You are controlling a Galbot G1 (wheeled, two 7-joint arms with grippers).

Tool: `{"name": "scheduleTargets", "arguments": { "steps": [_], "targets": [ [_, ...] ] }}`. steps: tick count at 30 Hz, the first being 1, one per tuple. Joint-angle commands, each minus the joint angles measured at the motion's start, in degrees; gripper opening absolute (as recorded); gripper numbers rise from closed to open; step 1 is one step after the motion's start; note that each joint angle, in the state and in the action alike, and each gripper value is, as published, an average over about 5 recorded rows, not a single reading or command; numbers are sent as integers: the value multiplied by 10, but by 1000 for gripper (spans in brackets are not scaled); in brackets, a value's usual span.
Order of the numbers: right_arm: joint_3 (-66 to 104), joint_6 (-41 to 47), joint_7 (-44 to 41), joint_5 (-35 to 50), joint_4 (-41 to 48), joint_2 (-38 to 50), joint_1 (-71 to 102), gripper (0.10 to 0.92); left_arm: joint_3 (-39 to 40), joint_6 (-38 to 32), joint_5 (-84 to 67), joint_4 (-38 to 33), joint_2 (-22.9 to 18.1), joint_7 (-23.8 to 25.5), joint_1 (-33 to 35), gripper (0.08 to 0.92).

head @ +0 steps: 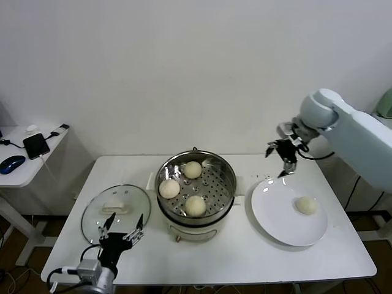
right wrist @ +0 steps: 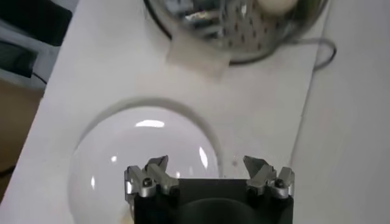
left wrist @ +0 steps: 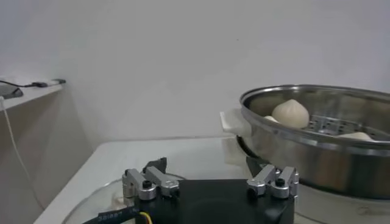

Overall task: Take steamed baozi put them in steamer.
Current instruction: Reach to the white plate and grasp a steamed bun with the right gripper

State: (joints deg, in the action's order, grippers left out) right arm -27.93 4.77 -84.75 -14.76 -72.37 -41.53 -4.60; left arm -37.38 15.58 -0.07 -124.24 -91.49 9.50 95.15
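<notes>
Item: steamer [head: 228, 184], stainless basket on a white pot base, centre of bench [head: 245, 257]. Contents: three steamed baozi [head: 195, 205] on the perforated floor.
Item: white plate [head: 275, 217], just beside the steamer on the robot's right. Contents: one baozi [head: 307, 205], the last outstanding.
Item: glass lid [head: 92, 214], flat on the bench, robot's left.
Right gripper [head: 283, 161]: raised over the plate's far rim, fingers spread wide, empty, touching nothing.
Left gripper [head: 121, 235]: raised by the lid, fingers released, empty.
Step, judged: final fetch. Next move calls for the right gripper to descend onto the plated baozi and close gently.
</notes>
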Motion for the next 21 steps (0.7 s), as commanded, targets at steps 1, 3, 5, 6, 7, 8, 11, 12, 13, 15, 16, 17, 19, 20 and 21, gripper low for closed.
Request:
{"name": "scheduleTargets", "arguments": {
  "steps": [1,3,5,6,7,8,11,12,13,15,16,17,19,20,21],
  "targets": [
    [180,-69,-2,-135,78,8,160,823,1,0,-14,-4,1,1,13,823],
    [186,-57,3,-150,77,4,172,823,-2,0,-14,2,2,0,14,823],
    [192,-56,3,-161,78,0,180,823,-4,0,-14,6,4,0,13,823],
    [195,-57,4,-167,80,-2,183,823,-5,0,-15,7,5,0,13,823],
    [198,-57,5,-172,82,-4,187,823,-6,0,-15,8,6,0,13,823],
    [202,-58,6,-177,85,-6,191,823,-7,1,-16,9,7,0,12,823],
    [217,-58,12,-188,94,-10,206,823,-10,1,-20,11,10,0,11,823],
    [223,-57,13,-190,96,-11,212,823,-12,1,-21,12,11,0,11,823],
    [229,-57,14,-192,97,-12,218,823,-13,2,-23,13,12,1,11,823],
    [239,-58,15,-195,101,-12,228,823,-14,2,-24,16,14,1,10,823],
    [243,-60,16,-197,103,-13,232,823,-14,2,-24,17,15,1,10,823],
    [246,-62,20,-198,106,-15,235,823,-14,2,-24,18,16,1,9,823],
    [251,-66,36,-201,113,-20,240,823,-13,2,-24,20,16,1,8,823],
    [254,-67,47,-201,117,-24,243,823,-13,2,-24,21,16,1,7,823],
    [256,-67,58,-201,120,-28,245,823,-13,2,-24,21,17,1,7,823]
  ]
}}
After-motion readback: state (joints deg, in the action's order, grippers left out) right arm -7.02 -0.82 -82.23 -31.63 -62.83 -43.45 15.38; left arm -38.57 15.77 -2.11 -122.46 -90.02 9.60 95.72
